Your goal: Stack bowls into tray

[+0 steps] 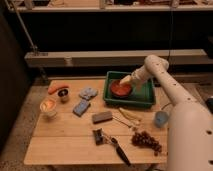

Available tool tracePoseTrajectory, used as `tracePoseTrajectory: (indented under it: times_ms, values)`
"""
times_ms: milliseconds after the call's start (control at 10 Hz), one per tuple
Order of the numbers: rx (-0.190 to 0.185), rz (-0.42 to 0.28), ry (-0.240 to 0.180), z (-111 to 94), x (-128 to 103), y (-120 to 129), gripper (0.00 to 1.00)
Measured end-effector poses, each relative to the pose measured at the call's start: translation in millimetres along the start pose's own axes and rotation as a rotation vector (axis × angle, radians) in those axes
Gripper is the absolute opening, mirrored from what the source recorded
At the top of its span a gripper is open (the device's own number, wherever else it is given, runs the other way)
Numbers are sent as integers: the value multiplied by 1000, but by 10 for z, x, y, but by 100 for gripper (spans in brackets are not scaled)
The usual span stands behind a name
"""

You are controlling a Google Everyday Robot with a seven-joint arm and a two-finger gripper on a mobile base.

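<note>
Where the white arm reaches in from the right of the camera view, its lower part is cut off by the frame edge and its bulk hides part of the table's right side. We find the gripper low inside the green tray, at the rear rim of the orange-red bowl. Whether it grips that bowl or merely hangs at it, we cannot tell.

We count one tray, standing at the rear right of the wooden table, and one bowl showing in it. Anything nested beneath that bowl is hidden. Outside the tray we count two more vessels: a pale bowl with an orange inside near the left edge, and a light blue bowl just beside the arm.

One small dark cup stands by an orange item whose kind we cannot make out. We further count one blue sponge, one grey-blue cloth, one grey block, one bunch of grapes and one black utensil.
</note>
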Motion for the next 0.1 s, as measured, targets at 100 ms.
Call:
tracePoseTrajectory:
  times_ms: [100]
  values:
    - [-1,0,1,-5,0,10,80]
